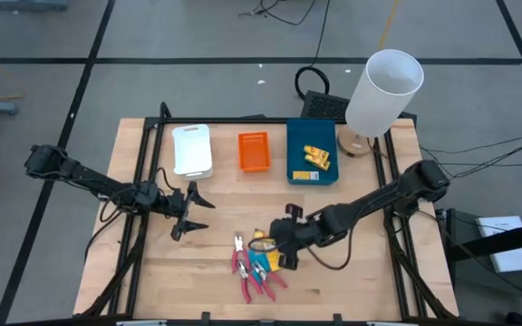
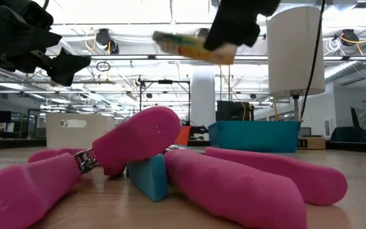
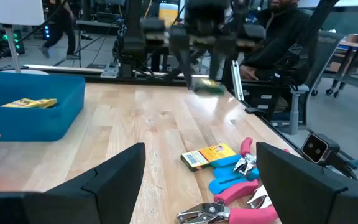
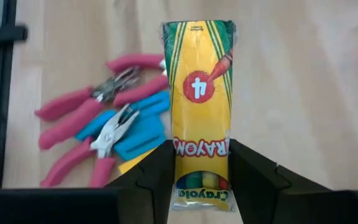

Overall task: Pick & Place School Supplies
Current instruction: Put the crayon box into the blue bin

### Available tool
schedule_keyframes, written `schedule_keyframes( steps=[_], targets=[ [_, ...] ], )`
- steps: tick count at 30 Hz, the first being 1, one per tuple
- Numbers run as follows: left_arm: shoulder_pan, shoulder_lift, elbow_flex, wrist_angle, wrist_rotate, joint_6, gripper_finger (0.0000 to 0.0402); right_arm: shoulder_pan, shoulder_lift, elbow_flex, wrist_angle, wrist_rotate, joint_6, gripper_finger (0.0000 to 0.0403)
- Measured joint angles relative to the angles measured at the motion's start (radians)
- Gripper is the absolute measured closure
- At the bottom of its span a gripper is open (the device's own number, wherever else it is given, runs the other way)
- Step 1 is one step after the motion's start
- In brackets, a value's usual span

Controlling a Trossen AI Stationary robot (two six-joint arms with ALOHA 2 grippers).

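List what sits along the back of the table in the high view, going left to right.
White tray → orange tray → blue tray holding yellow packets → white lamp at the right corner.

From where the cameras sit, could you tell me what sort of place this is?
Probably a robotics lab in an open office: a wooden table with two arms, cables on the floor, and a seated person among desks behind.
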Motion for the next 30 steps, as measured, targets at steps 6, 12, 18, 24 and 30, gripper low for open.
schedule_keyframes(
  steps=[6, 12, 18, 24, 30],
  targets=[
    [0.000, 0.000, 0.000, 0.000, 0.000, 0.000, 0.0092, -0.033, -0.085, 0.000, -0.110, 0.121, 0.022, 0.0273],
    [0.000, 0.000, 0.000, 0.000, 0.000, 0.000, 0.0092, -0.109, -0.136, 0.001, -0.203, 0.150, 0.043, 0.0273],
    [0.000, 0.000, 0.000, 0.000, 0.000, 0.000, 0.0092, -0.177, -0.137, 0.001, -0.235, 0.144, 0.010, 0.0273],
    [0.000, 0.000, 0.000, 0.000, 0.000, 0.000, 0.0092, -0.235, -0.137, -0.033, -0.234, 0.144, -0.037, 0.0273],
    [0.000, 0.000, 0.000, 0.000, 0.000, 0.000, 0.0092, -0.263, -0.171, -0.167, -0.116, 0.144, -0.072, 0.0273]
  ],
)
